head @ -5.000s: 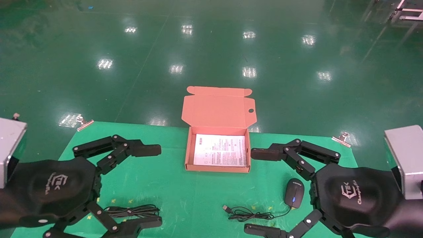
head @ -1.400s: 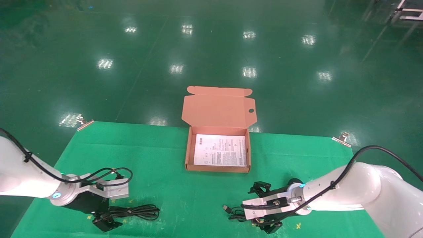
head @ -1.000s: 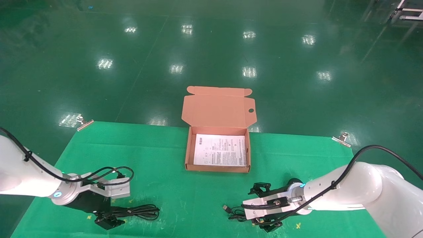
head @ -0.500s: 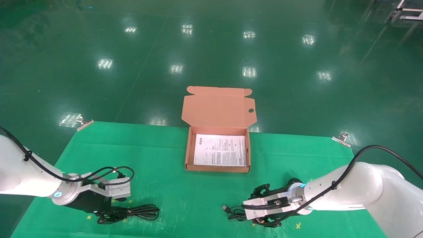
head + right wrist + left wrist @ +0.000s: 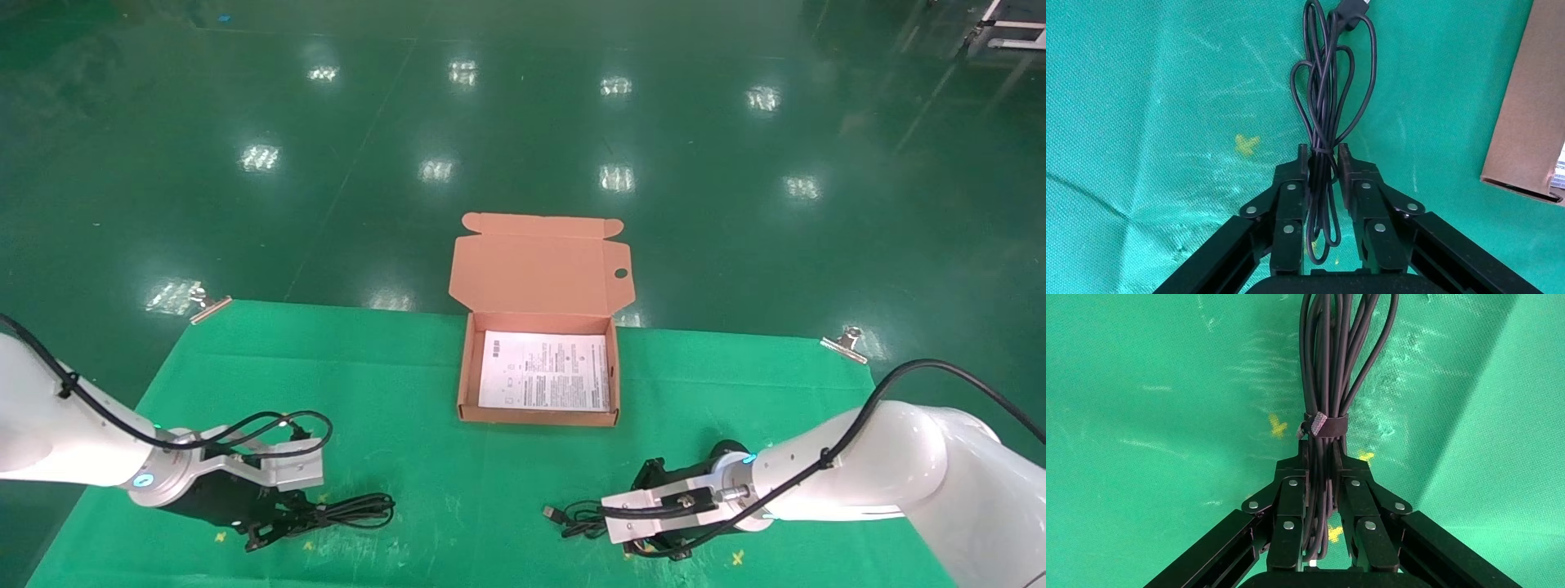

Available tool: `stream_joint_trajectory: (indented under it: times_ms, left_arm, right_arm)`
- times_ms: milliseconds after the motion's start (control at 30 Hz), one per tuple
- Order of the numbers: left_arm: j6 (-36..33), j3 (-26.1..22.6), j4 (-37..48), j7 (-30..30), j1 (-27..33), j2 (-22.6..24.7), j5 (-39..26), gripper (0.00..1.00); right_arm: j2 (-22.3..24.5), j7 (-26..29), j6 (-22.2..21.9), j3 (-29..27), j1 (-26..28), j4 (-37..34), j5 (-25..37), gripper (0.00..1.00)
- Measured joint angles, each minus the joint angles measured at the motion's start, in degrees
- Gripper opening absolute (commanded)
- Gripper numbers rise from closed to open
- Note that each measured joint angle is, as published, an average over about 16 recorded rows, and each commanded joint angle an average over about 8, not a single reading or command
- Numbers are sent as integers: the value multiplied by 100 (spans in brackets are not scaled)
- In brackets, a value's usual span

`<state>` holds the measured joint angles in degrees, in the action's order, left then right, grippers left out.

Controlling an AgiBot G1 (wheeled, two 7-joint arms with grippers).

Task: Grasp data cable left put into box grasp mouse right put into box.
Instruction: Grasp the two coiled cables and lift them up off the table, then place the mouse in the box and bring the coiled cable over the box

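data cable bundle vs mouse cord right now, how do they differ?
1. The data cable is a thick, tight bundle of many strands; the mouse cord is a few thin, loose loops.
2. The data cable has a tie around it just past the fingertips; the mouse cord has a thin tie at the fingertips.
3. The mouse cord ends in a plug; no plug shows on the data cable.

Shared: both black, on the green mat, each pinched in a gripper, left gripper and right gripper.

Two glossy white arms are showing, each with a black cable looping along it and a small cyan light glowing at the wrist ring. A silver bracket is sitting on each wrist. The left claw [image 5: 274, 527] and right claw [image 5: 654, 549] are showing black linkages studded with silver screws.
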<state>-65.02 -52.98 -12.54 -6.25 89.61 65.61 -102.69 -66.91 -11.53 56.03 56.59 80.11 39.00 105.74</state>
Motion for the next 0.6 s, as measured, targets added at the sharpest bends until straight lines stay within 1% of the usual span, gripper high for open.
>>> stream_joint_trajectory:
  times_ms: [167, 300, 467, 600]
  left_arm:
    - [1, 1, -5, -2, 6, -7, 1, 0]
    - [-22, 14, -64, -50, 50, -71, 14, 0]
    - [-55, 49, -362, -220, 155, -287, 41, 0]
    - [-21, 111, -874, -351, 270, -589, 69, 0]
  right_arm:
    - [34, 18, -7, -26, 26, 7, -21, 0]
    - [169, 84, -11, -114, 107, 67, -100, 0]
    - [514, 296, -34, -314, 294, 274, -249, 0]
    - [904, 599, -130, -544, 536, 541, -352, 0]
